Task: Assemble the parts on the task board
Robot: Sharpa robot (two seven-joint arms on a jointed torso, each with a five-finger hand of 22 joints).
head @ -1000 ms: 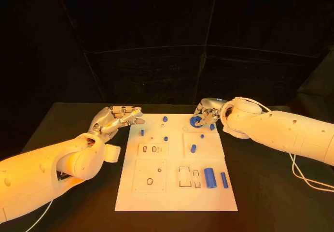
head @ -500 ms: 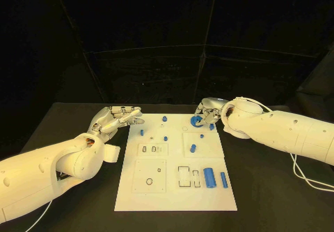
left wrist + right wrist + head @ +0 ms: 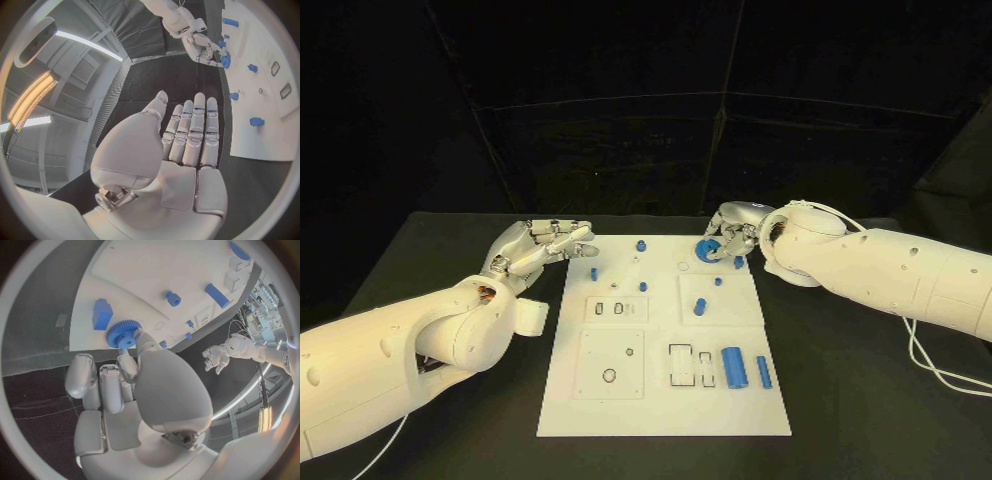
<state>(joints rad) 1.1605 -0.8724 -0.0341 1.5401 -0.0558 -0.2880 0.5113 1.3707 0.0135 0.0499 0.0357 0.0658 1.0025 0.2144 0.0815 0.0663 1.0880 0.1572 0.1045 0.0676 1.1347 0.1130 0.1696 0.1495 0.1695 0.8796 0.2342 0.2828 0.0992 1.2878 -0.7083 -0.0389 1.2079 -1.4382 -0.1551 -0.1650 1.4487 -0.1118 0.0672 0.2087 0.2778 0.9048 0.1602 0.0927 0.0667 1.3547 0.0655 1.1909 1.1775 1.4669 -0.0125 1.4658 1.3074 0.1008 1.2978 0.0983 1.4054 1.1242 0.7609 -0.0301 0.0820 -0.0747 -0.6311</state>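
Observation:
The white task board (image 3: 661, 400) lies in the middle of the black table. My right hand (image 3: 737, 230) hovers at the board's far right corner and pinches a blue gear (image 3: 713, 250) between thumb and a finger. In the right wrist view the gear (image 3: 123, 335) sits just over the board's edge, beside a blue block (image 3: 102, 314). My left hand (image 3: 538, 245) is off the board's far left corner, fingers stretched out and holding nothing. In the left wrist view its fingers (image 3: 190, 137) lie straight beside the board (image 3: 262, 135).
Several small blue pegs (image 3: 594, 272) stand on the board's far half. A thick blue cylinder (image 3: 733, 361) and a blue bar (image 3: 764, 372) lie at its near right, beside rectangular slots (image 3: 682, 365). A white cable (image 3: 935, 365) trails right of the board.

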